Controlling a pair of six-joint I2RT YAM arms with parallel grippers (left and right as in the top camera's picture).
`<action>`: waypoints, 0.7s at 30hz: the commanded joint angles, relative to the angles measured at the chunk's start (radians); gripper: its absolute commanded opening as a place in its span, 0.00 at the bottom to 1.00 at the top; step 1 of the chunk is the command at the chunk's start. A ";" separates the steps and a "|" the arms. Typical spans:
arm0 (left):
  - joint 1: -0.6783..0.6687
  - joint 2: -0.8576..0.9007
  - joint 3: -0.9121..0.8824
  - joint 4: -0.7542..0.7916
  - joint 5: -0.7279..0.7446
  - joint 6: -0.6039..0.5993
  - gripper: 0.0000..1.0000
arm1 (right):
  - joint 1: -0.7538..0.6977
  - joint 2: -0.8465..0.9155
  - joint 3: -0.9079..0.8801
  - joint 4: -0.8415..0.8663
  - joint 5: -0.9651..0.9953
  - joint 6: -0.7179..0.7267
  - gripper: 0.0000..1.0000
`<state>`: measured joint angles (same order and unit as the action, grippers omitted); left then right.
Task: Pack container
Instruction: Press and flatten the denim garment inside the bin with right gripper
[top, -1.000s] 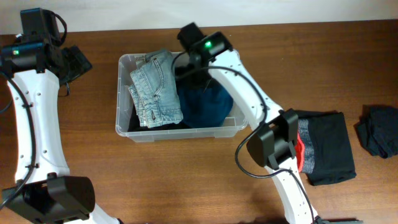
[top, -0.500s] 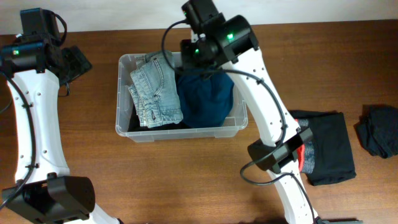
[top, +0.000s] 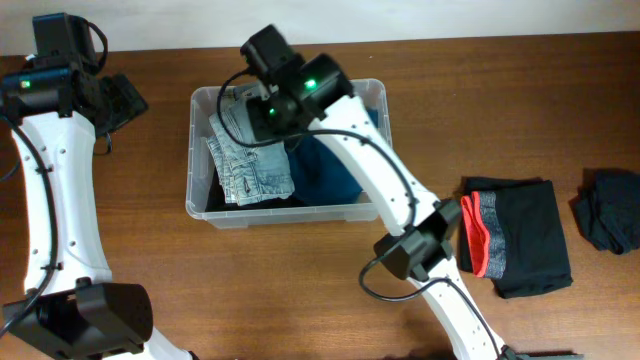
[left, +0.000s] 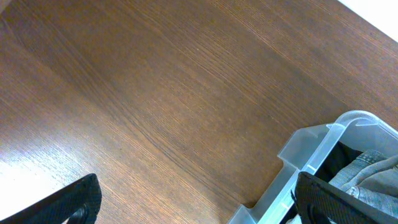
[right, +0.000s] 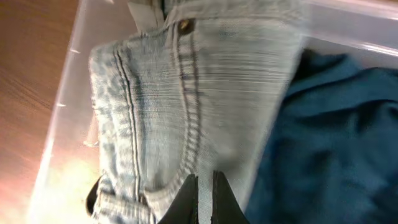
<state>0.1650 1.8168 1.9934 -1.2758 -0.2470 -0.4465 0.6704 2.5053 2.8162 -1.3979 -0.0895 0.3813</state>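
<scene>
The container (top: 200, 215) is a clear plastic bin at the table's middle left. Folded light-blue jeans (top: 250, 160) fill its left half and a dark blue garment (top: 325, 175) its right half. My right arm reaches over the bin. In the right wrist view the right gripper (right: 204, 196) hangs shut just above the jeans (right: 205, 93), with nothing between its fingers and the blue garment (right: 329, 143) to its right. My left gripper (left: 202, 205) stands wide open over bare wood left of the container's corner (left: 311, 149); in the overhead view the left gripper (top: 125, 100) is beside the bin.
A folded black garment with a red and grey band (top: 520, 235) lies on the table at the right. A dark crumpled garment (top: 610, 210) sits near the right edge. The right arm's base and elbow (top: 415, 250) stand in front of the container.
My right arm has swung left across the container, from above the dark blue garment to above the jeans, its gripper staying shut. The left arm has not moved.
</scene>
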 joint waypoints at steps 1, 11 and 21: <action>0.003 -0.020 0.006 -0.001 -0.004 -0.009 0.99 | 0.023 0.041 -0.032 0.030 -0.008 -0.011 0.04; 0.003 -0.020 0.006 -0.001 -0.003 -0.010 1.00 | 0.023 0.140 -0.187 0.184 -0.060 -0.010 0.04; 0.003 -0.020 0.006 -0.001 -0.004 -0.010 0.99 | 0.023 0.143 -0.256 0.227 -0.102 -0.011 0.04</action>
<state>0.1650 1.8168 1.9934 -1.2758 -0.2470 -0.4465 0.6785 2.5958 2.5896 -1.1568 -0.1284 0.3805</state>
